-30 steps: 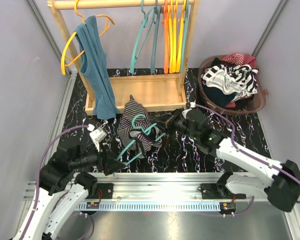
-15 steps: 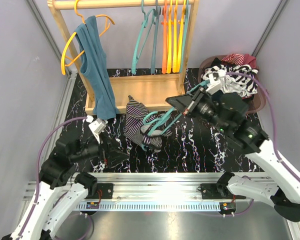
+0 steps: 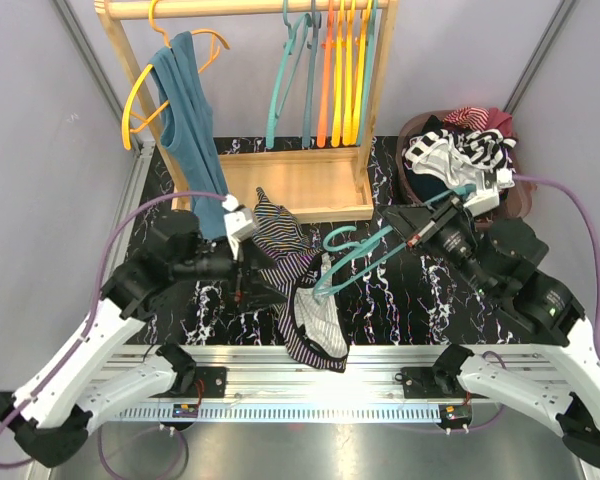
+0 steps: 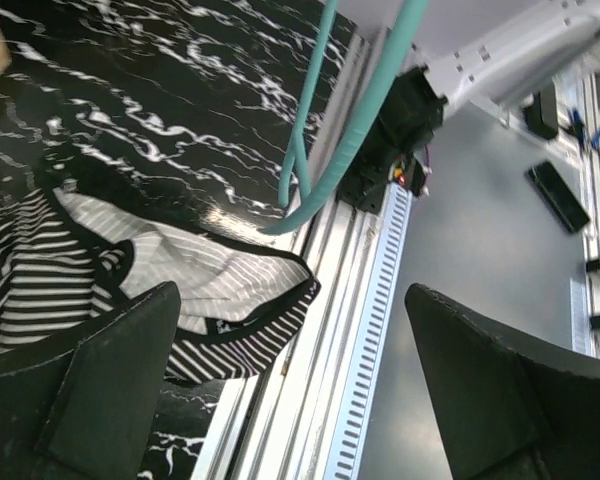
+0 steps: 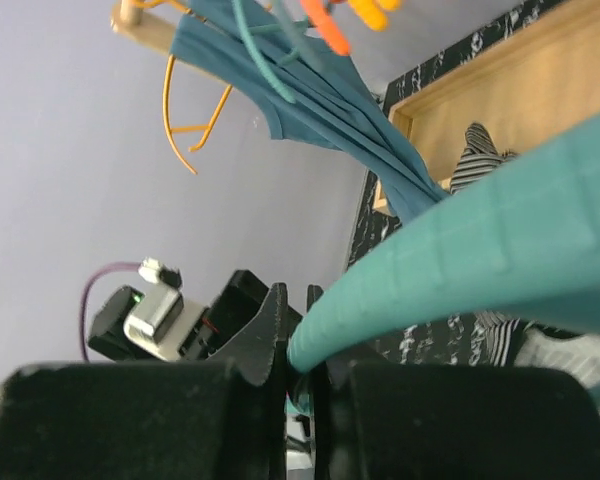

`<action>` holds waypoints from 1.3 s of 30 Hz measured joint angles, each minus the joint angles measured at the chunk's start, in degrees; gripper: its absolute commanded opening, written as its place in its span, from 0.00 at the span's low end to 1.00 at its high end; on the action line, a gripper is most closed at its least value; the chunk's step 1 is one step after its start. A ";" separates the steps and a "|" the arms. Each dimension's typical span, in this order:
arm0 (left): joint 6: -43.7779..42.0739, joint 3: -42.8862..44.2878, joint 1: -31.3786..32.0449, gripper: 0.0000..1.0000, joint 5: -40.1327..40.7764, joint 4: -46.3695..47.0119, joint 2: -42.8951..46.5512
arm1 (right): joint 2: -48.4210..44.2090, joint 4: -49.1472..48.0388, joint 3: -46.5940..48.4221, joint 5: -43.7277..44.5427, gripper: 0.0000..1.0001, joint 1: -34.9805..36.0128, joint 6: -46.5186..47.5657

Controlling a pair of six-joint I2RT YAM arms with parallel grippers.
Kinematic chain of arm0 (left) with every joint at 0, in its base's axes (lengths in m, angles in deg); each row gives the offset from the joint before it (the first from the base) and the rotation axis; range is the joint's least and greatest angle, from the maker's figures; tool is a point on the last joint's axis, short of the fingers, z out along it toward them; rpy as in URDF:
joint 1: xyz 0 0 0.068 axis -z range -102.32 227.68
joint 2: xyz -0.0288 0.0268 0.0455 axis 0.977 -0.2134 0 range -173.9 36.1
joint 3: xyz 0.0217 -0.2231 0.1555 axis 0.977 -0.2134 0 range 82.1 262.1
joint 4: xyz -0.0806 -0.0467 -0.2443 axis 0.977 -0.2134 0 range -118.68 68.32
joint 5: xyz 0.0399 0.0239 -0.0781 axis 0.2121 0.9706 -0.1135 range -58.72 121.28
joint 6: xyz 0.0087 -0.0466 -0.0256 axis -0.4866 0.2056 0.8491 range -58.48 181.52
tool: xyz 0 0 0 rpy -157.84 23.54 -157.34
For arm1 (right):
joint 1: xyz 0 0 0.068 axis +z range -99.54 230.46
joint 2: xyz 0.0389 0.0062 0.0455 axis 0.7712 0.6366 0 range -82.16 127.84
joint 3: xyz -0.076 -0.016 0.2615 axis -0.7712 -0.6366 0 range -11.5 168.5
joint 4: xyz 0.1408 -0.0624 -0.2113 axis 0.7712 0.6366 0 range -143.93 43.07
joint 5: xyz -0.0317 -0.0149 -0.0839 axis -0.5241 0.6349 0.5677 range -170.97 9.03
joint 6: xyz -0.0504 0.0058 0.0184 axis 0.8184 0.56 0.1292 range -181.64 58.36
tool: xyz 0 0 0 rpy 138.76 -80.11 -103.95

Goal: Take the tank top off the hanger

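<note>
The black-and-white striped tank top [image 3: 302,300] lies crumpled on the black marbled table, its lower end draped over the front rail; it also shows in the left wrist view [image 4: 130,280]. The teal hanger [image 3: 365,255] is lifted and tilted, its low end just above the fabric. I cannot tell if a strap still loops it. My right gripper [image 3: 408,224] is shut on the hanger's upper arm [image 5: 480,260], as the right wrist view [image 5: 298,330] shows. My left gripper [image 3: 263,290] is wide open beside the tank top, its fingers [image 4: 80,390] empty.
A wooden rack [image 3: 280,185] stands at the back with a blue tank top [image 3: 192,130] on an orange hanger and several bare hangers [image 3: 330,70]. A brown basket [image 3: 515,205] of clothes sits at the back right. The aluminium rail [image 3: 310,385] runs along the front edge.
My right gripper has raised the teal hanger up and to the right. The tank top has slid down toward the front rail. My left arm has moved in to the garment.
</note>
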 measured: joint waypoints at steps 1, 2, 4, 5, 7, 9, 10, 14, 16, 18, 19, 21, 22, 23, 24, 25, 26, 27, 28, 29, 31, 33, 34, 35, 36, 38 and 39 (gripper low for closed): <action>-0.76 0.07 2.08 0.99 0.22 0.33 -1.03 | -1.33 -0.35 -1.79 1.36 0.00 0.00 -2.64; -1.46 0.07 4.20 0.99 0.33 0.48 -1.90 | -2.62 -0.22 -3.63 2.47 0.00 -0.02 -5.77; -2.62 0.02 7.93 0.99 0.92 0.79 -2.78 | -4.52 -0.13 -6.56 4.37 0.00 -0.04 -11.02; -2.97 -0.09 9.40 0.99 1.09 0.98 -2.82 | -5.31 0.07 -7.78 5.38 0.00 -0.04 -13.70; -3.45 -0.59 12.04 0.99 1.79 1.99 -2.60 | -6.10 1.33 -8.63 6.82 0.00 -0.04 -18.38; -3.52 -1.25 13.90 0.99 2.91 3.39 -2.36 | -6.49 1.90 -8.66 7.76 0.00 -0.04 -22.45; -3.50 -1.68 14.58 0.99 3.50 4.00 -2.23 | -6.82 1.75 -8.92 8.02 0.00 -0.04 -24.35; -3.50 -3.17 17.00 0.99 7.76 5.35 -2.12 | -9.38 0.26 -12.28 8.13 0.00 -0.04 -31.45; -3.50 -3.78 17.68 0.99 10.19 5.95 -2.10 | -9.77 0.20 -13.35 8.09 0.00 -0.04 -33.90; -3.50 -4.33 17.94 0.99 11.85 6.86 -1.92 | -9.94 -0.17 -14.29 8.02 0.00 -0.04 -36.11; -3.50 -4.48 18.03 0.99 12.72 7.30 -1.75 | -10.10 -0.57 -14.80 7.87 0.00 -0.04 -37.05; -3.48 -4.57 18.18 0.97 13.38 8.22 -1.57 | -10.73 -1.75 -16.31 7.43 0.00 -0.04 -39.17; -3.48 -4.57 18.29 0.95 13.51 8.68 -1.53 | -11.06 -2.38 -17.14 7.08 0.00 -0.04 -40.24; -3.45 -4.57 18.49 0.86 13.55 9.09 -1.60 | -11.37 -3.32 -18.03 6.91 0.00 -0.04 -41.13; -3.39 -4.55 18.73 0.81 13.62 9.35 -1.66 | -11.56 -3.91 -18.73 6.64 0.00 -0.04 -41.88; -3.43 -4.55 18.97 0.75 13.64 9.42 -1.79 | -11.67 -4.59 -19.52 6.51 0.00 -0.04 -42.69; -3.45 -4.57 19.19 0.60 13.62 9.44 -1.92 | -11.67 -4.90 -19.87 6.27 0.00 -0.04 -43.15; -3.34 -4.57 19.30 0.52 13.60 9.44 -2.03 | -11.61 -5.16 -20.11 6.03 0.00 -0.04 -43.58; -3.48 -4.55 19.34 0.39 13.62 9.38 -2.12 | -11.63 -5.38 -20.28 5.70 0.00 -0.04 -43.98; -3.52 -4.55 19.34 0.27 13.64 9.31 -2.12 | -11.67 -5.75 -20.44 5.51 0.00 -0.04 -44.26; -3.63 -4.55 19.34 0.00 13.66 9.27 -2.12 | -11.69 -6.43 -20.50 5.46 0.00 -0.04 -44.44; -4.17 -4.55 19.34 0.00 14.08 9.27 -2.05 | -11.85 -6.56 -20.50 5.46 0.00 -0.04 -44.37; -4.26 -4.55 19.39 0.00 14.25 9.27 -1.95 | -12.04 -6.54 -20.50 5.44 0.00 -0.04 -44.33; -4.31 -4.55 19.41 0.00 14.53 9.33 -1.81 | -12.17 -6.54 -20.50 5.33 0.00 -0.04 -44.30; -4.35 -4.55 19.45 0.00 14.80 9.31 -1.62 | -12.33 -6.54 -20.50 5.22 0.00 -0.02 -44.28; -4.37 -4.57 19.67 0.00 15.56 9.27 -0.96 | -12.48 -6.51 -20.52 4.83 0.00 0.02 -44.28; -4.37 -4.57 19.76 0.00 15.87 9.18 -0.66 | -12.50 -6.54 -20.55 4.55 0.07 0.02 -44.28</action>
